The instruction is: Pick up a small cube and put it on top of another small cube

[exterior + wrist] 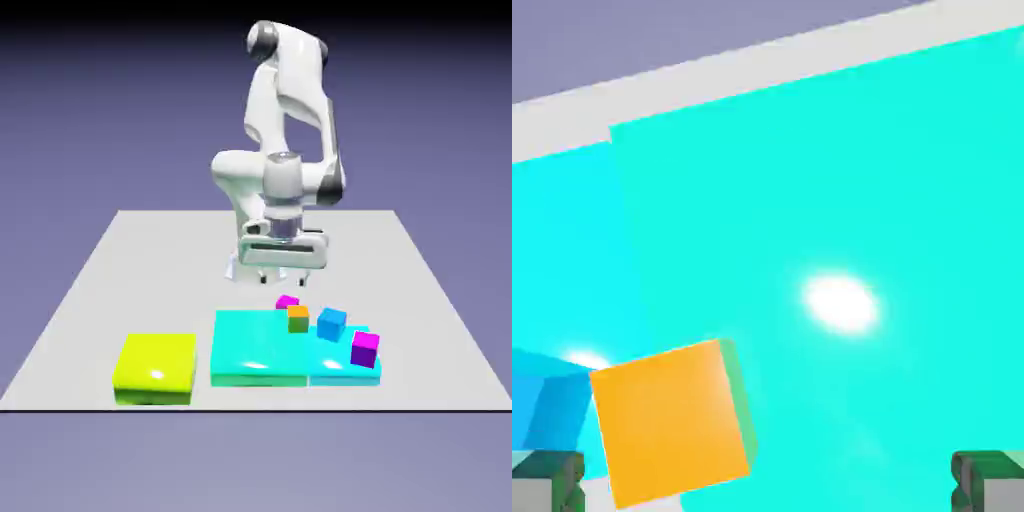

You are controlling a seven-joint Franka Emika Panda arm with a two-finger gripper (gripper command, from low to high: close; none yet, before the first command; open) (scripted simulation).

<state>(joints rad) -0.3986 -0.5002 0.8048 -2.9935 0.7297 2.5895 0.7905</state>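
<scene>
In the exterior view, farthest left, a glossy yellow-green block [156, 368] lies on the light grey table [150, 270], apart from the rest. Next comes a wide turquoise block [258, 350], with the white robot arm [288, 90] rising behind it. The gripper [284, 281] hangs above the table, pointing down — its two fingers spread apart, nothing between them. Below and a little to the right of it, the small magenta-pink cube [288, 302] shows behind the orange cube [298, 319], which hides part of it. The orange cube appears at the turquoise block's far right corner. Farther right is the blue cube [332, 324], tilted, over the cyan block [343, 362] that sits just beside the turquoise one. Rightmost is the darker purple cube [365, 349], at the cyan block's right side.

In the hand view, the blue cube is at the left edge, then the orange cube — large, between the open fingertips [548, 482] but nearer the left one in that view.
</scene>
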